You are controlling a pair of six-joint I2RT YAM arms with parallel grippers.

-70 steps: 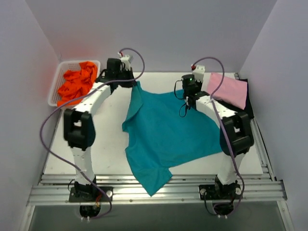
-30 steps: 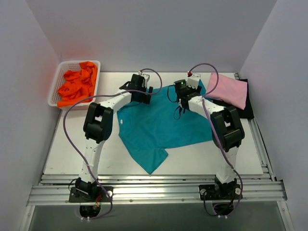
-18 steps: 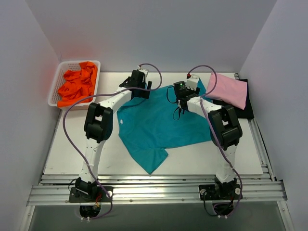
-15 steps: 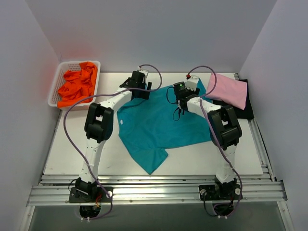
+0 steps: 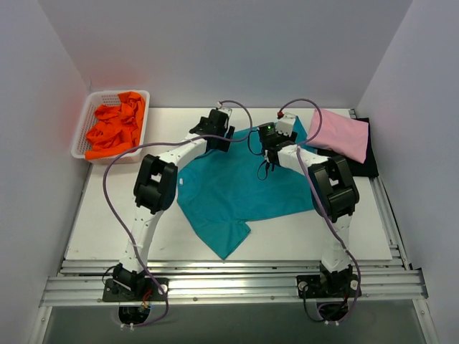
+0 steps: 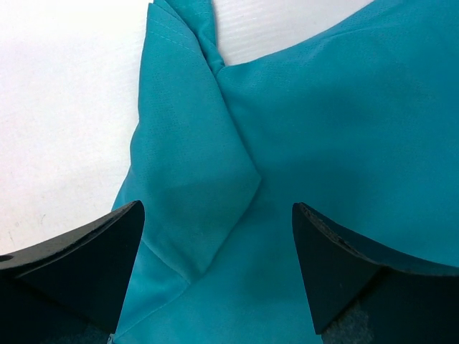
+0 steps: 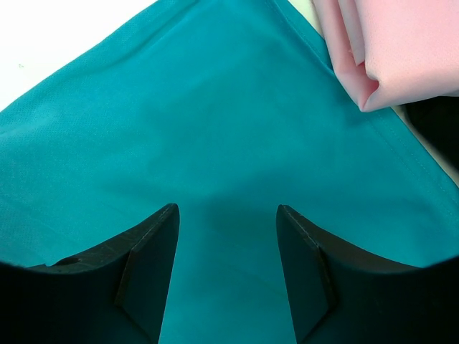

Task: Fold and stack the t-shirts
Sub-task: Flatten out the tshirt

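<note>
The left gripper hangs with its jaws apart and nothing between them, just above the far left edge of the teal t-shirt. The right gripper is likewise spread and empty over that shirt's far right edge. The shirt lies loosely spread on the table, not yet folded, its near corner sticking out flat.

Directly below the left gripper a flap of the teal cloth is doubled over. A pinch there would likely take two layers, and the fold would come out skewed or bunched.

The pink t-shirt, folded, lies beside the teal shirt's far right corner, with the black one under it. If the right jaws close too far that way they may catch pink cloth, and lifting the teal edge could drag the stack askew.

The orange t-shirts sit in the basket, well to the left of the teal shirt, out of harm's way
</note>
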